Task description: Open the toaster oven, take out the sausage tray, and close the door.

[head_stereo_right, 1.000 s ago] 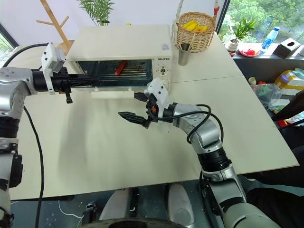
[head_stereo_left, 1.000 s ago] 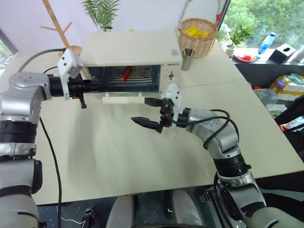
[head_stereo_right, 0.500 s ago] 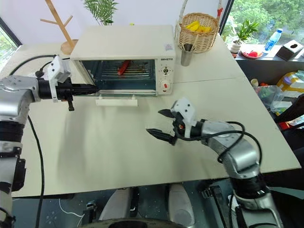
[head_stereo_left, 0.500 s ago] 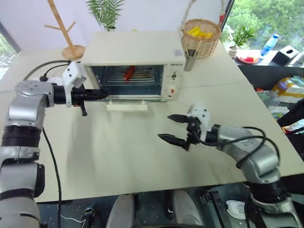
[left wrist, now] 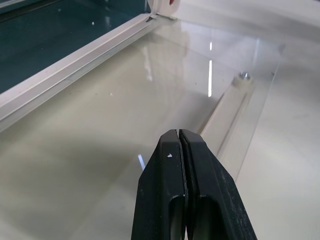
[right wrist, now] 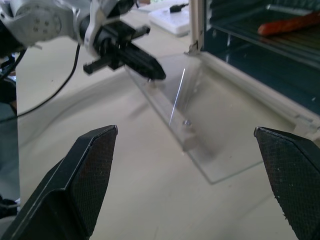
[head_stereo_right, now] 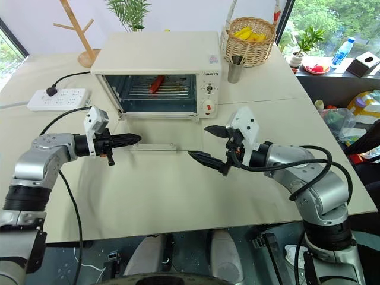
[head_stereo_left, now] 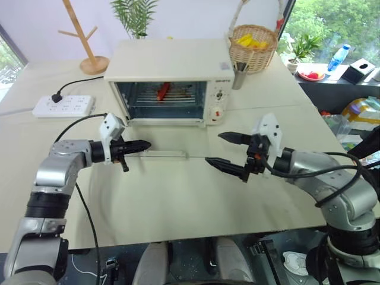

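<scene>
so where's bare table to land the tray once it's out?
Widest free patch: the table between the open door and the near edge. Also bare right of the toaster oven, past the right end effector. Crowded: the power strip and cable at left, and the basket and cup behind.

Pale beige table (head_stereo_left: 178,208), daylight from windows (head_stereo_left: 332,24) at the far right, greenery outside. Plain white wall (head_stereo_left: 190,18) behind. Wooden rack (head_stereo_left: 83,35) and plant (head_stereo_left: 135,13) at the far edge. Black sill (head_stereo_left: 332,74), dark floor (head_stereo_left: 190,261).
</scene>
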